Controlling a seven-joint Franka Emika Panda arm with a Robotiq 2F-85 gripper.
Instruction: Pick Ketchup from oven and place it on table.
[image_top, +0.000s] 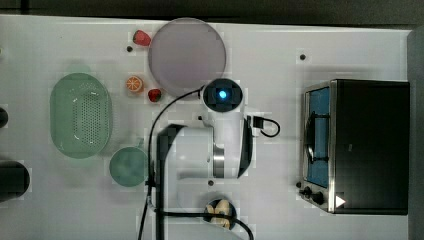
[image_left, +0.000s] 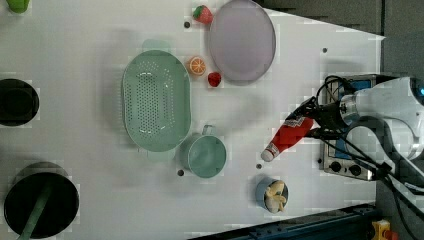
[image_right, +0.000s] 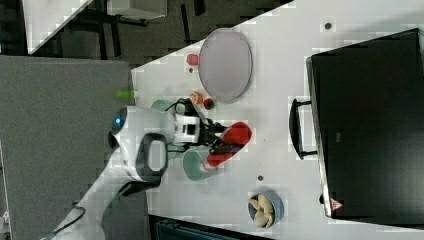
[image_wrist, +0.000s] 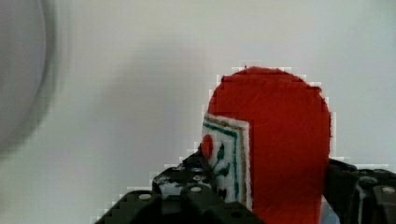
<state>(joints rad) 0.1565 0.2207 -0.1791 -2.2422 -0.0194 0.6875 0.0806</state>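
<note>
Three views overlook the table (image_top: 350, 45); wrist view sits close

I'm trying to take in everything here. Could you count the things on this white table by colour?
Red: 3, ketchup, strawberry, strawberry
Green: 4, colander, cup, spatula, thing at the left view's top left corner
Orange: 1, orange slice
Lilac: 1, plate
Black: 3, oven, pot, bowl
Blue: 1, bowl
Total: 13

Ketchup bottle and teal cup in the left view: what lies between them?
Nothing: bare white table separates the ketchup bottle from the teal cup.

Two strawberries (image_top: 141, 37), one plate (image_top: 187, 56), one oven (image_top: 370, 145)
</note>
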